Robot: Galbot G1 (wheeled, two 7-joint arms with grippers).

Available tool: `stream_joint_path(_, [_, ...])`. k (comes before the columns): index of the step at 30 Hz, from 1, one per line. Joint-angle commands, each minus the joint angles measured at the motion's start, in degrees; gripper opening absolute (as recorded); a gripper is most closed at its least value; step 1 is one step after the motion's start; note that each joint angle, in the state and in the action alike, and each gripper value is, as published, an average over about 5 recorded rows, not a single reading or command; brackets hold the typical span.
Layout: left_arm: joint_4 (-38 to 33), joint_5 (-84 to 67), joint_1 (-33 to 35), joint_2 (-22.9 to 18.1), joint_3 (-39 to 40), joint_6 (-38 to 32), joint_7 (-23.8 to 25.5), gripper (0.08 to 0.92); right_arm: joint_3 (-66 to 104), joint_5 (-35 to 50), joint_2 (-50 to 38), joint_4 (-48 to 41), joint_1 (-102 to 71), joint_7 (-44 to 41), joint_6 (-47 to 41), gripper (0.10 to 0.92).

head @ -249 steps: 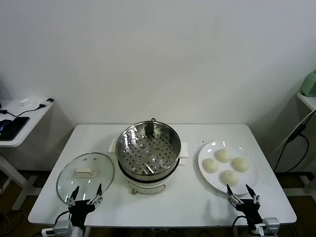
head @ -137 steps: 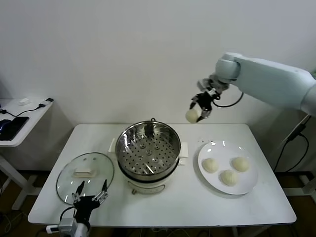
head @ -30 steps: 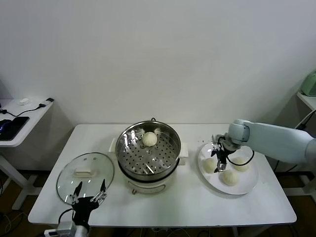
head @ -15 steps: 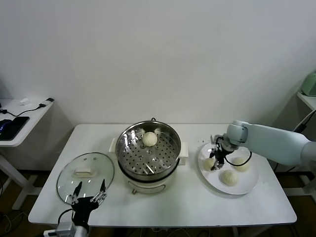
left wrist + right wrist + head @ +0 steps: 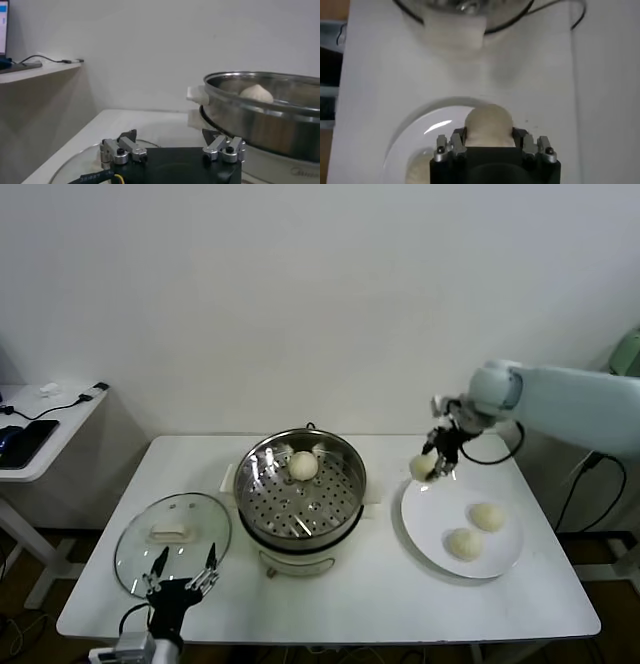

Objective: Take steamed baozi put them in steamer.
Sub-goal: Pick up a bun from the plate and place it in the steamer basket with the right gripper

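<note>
While the left gripper (image 5: 180, 579) waits at the lower left of the head view with its jaws spread wide and holding nothing, beside the round glass lid (image 5: 172, 542), the right gripper (image 5: 437, 456) hangs in the air right of centre, its jaws clenched on a small round cream-white steamed bun (image 5: 422, 467). In the right wrist view that bun (image 5: 488, 125) sits squarely between the two jaws, with the flat white round plate (image 5: 415, 131) below it and clear of it. The held bun is above the plate's far left rim, between the plate and the steamer, touching neither.

Two more cream-white buns (image 5: 487, 516) (image 5: 463, 543) rest on the plate (image 5: 430, 526) at the right of the white surface (image 5: 380, 584), close together towards its right half. A fourth bun (image 5: 303, 465) lies on the perforated tray inside the round shiny steel steamer (image 5: 262, 494), towards its back rim; the left wrist view shows its domed top (image 5: 256, 92) just over the steel wall (image 5: 260, 120). The steamer stands on its cream-white base in the middle of the surface, with the lid lying flat to its left and the plate to its right.
</note>
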Motion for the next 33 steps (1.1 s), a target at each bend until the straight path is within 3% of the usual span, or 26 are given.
stream_joint_path(1, [-0.82, -0.02, -0.27, 0.10, 0.12, 0.08, -0.04, 0.823, -2.23, 20.18, 11.62, 9.37, 17.68, 2.06, -5.53, 0.619])
stream_joint_path(8, [-0.63, -0.20, -1.07, -0.03, 0.12, -0.05, -0.15, 0.823, 1.99, 25.02, 24.16, 5.55, 9.54, 7.26, -9.00, 0.619])
stream_joint_path(16, [-0.10, -0.24, -1.15, 0.12, 0.34, -0.02, -0.10, 0.823, 2.96, 20.49, 33.66, -5.71, -4.67, 10.38, -9.67, 0.619])
stream_joint_path(33, [0.93, -0.16, -1.31, 0.88, -0.08, 0.16, 0.06, 0.823, 3.23, 12.84, 39.27, -16.93, -16.69, 11.22, -9.65, 0.619])
